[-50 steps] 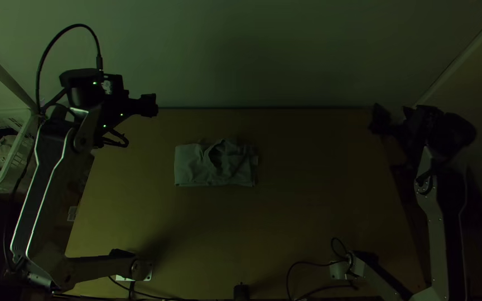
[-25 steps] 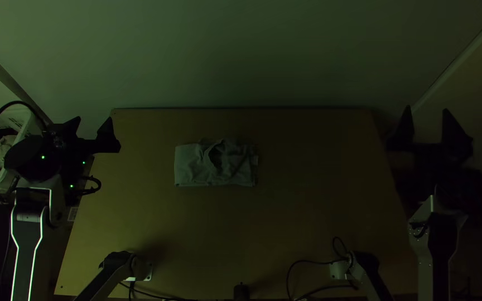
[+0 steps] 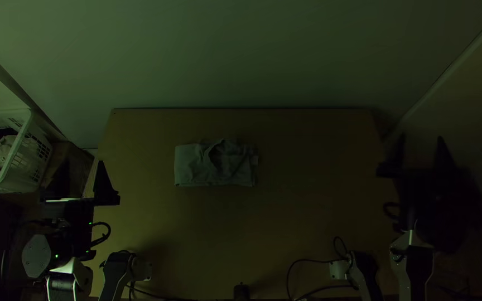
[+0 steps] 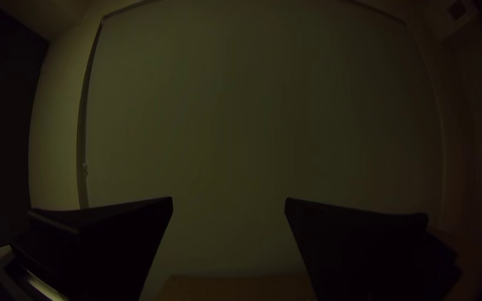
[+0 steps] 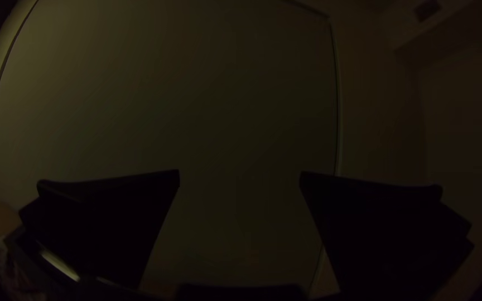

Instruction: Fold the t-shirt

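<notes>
The pale grey t-shirt [image 3: 196,167] lies on the table, left of its middle, folded into a compact rectangle, with a wrinkled neck opening on top. My left gripper [image 3: 83,164] stands open over the table's left edge, well apart from the shirt; in the left wrist view the left gripper [image 4: 229,203] has nothing between its fingers. Beyond the table's right edge my right gripper [image 3: 420,142] is open, far from the shirt; in the right wrist view the right gripper [image 5: 240,177] holds nothing.
A white basket [image 3: 29,161] with cloth inside stands off the table's left side. Bare wood [image 3: 308,195] stretches right of the shirt. Cables [image 3: 308,273] and a small black object [image 3: 241,291] lie at the near edge. A pale wall [image 3: 241,56] rises behind the table.
My left gripper has swung outward from the table's far left and come nearer its base, now spread wide. The right gripper has turned and drawn back toward the near side. The shirt has not moved.
</notes>
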`<state>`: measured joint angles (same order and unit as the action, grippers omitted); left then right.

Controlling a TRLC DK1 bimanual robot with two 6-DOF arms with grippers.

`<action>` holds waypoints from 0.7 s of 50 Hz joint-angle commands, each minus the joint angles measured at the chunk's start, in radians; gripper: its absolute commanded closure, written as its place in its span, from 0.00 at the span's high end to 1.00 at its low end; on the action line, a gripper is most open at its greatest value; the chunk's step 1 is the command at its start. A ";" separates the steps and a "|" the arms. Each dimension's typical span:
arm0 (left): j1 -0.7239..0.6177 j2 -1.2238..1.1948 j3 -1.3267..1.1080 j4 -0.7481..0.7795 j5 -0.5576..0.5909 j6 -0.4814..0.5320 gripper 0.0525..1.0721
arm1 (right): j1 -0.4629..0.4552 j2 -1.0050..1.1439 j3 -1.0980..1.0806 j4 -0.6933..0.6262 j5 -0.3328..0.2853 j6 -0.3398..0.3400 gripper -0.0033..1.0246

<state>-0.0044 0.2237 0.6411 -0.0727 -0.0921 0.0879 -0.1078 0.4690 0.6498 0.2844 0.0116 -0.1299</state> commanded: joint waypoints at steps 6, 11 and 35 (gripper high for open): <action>-0.002 -0.192 -0.210 0.062 0.009 0.052 0.95 | 0.048 -0.128 -0.177 0.045 0.005 -0.051 0.96; 0.001 -0.227 -0.279 0.090 0.008 0.055 0.95 | 0.049 -0.208 -0.279 0.087 0.005 -0.053 0.96; 0.007 -0.228 -0.558 0.277 -0.009 -0.007 0.95 | 0.045 -0.477 -0.588 0.081 0.005 -0.060 0.96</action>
<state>-0.0044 0.0055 0.1364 0.1440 -0.0944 0.1070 -0.0471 0.0040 0.1059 0.3550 0.0113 -0.1734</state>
